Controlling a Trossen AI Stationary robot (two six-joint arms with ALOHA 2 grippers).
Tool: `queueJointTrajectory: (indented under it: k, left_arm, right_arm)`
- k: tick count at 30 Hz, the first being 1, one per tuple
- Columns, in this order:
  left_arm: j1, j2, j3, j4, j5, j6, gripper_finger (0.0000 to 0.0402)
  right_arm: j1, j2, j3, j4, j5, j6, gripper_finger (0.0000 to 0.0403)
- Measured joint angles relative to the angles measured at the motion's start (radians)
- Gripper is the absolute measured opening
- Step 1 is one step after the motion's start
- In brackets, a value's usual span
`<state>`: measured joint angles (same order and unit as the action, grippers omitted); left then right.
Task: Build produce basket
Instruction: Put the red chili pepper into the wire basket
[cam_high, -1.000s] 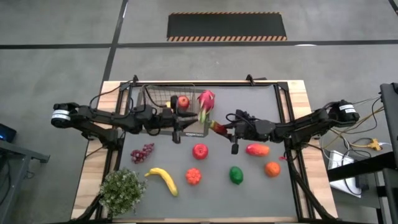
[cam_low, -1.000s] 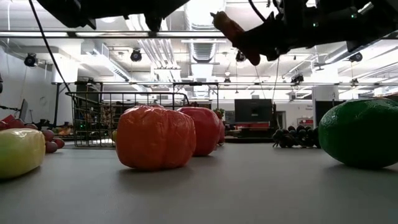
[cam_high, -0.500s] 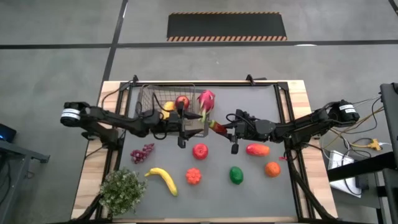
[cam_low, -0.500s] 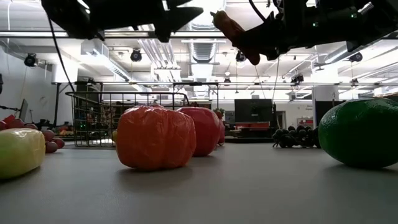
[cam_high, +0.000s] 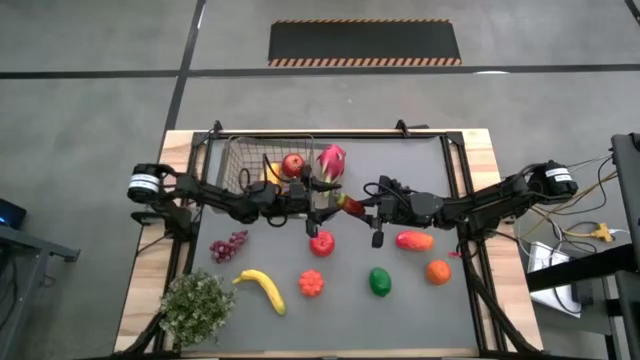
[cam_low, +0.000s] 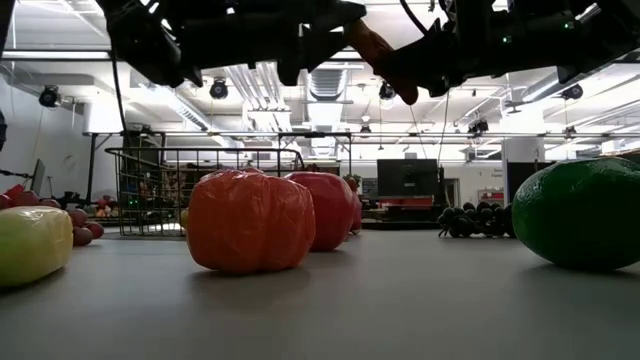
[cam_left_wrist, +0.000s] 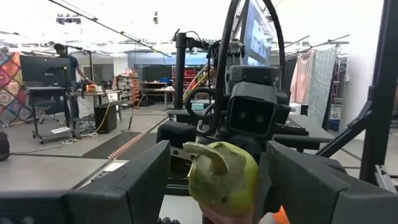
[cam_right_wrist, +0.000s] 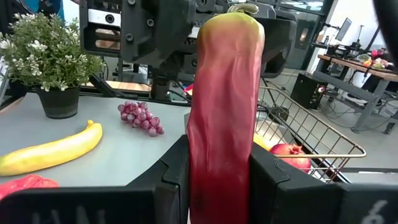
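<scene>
Basket (cam_high: 262, 160): one, upper centre-left of the high view, on the grey mat (cam_high: 420, 300); holds one red apple (cam_high: 293, 164) and one yellow-orange piece that I cannot identify; one dragon fruit (cam_high: 331, 160) stands at its right edge

Loose produce, high view: one grape bunch (cam_high: 228, 245), one banana (cam_high: 262, 288), one red fruit (cam_high: 321, 243), one orange-red fruit (cam_high: 311, 284), one green fruit (cam_high: 380, 282), one mango (cam_high: 414, 240), one orange (cam_high: 437, 271)

Plant (cam_high: 196, 306): one, lower left corner of the table

Grippers: two, meeting at frame centre just right of the basket
- right gripper (cam_high: 353, 206): closed on one long red pepper (cam_right_wrist: 222, 112) with a green tip, held off the table
- left gripper (cam_high: 322, 192): fingers spread wide, either side of the pepper's green end (cam_left_wrist: 222, 177)

View differences: the low view alone shows a dark cluster in the background right of centre; the right wrist view alone shows the pepper's full length, with the plant, banana, grapes and basket behind it; the left wrist view shows only its green tip, plus a person standing in the room at upper left
</scene>
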<state>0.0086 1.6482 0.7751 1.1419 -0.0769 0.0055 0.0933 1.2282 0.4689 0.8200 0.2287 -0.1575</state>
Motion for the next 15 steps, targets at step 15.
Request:
queueJointTrajectory:
  k: [15]
  left_arm:
    - [0.0,0.004,0.008,-0.008,0.0,0.001,0.0141]
  right_arm:
    - [0.0,0.0,0.0,-0.003,0.003,-0.005,0.0096]
